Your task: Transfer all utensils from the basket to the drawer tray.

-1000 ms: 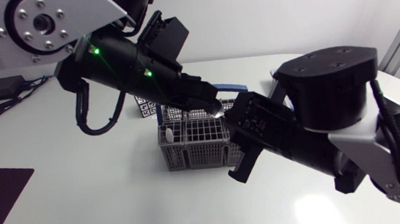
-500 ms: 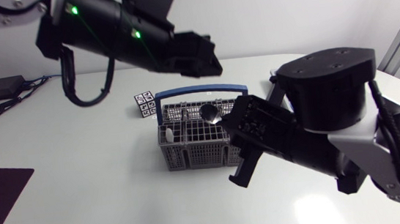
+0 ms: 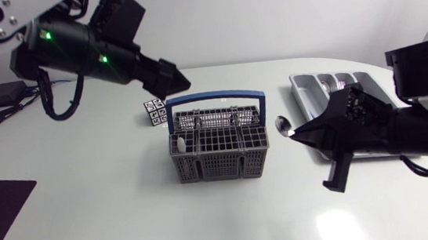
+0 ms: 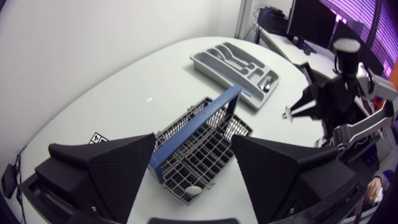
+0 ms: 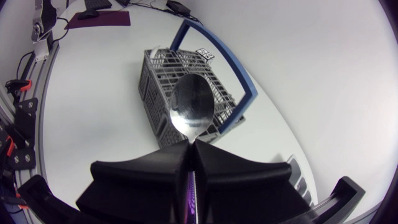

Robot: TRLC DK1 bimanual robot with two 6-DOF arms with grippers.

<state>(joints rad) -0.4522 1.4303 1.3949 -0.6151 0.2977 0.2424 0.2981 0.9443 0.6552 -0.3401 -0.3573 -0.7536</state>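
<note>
Carrying step, to judge by the layout. On the worktop [image 3: 129,223], basket [image 3: 218,165] standing ahead of and below the right pincer [image 3: 296,133]; drawer tray [image 3: 305,87] lying near, off to that pincer's side. Left pincer [image 4: 193,140] spread wide, holding nothing, hovering high above the basket. Right pincer clamped on the handle of the spoon [image 5: 192,106], bowl jutting past the fingertips. Next, probably: swing toward the tray, lower over a compartment, release. One white-tipped piece [image 3: 175,146] visible in the basket.

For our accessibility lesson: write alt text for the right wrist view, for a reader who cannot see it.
The right claw is shut on a spoon, its bowl pointing ahead towards a grey basket with a blue handle on the white table.
</note>
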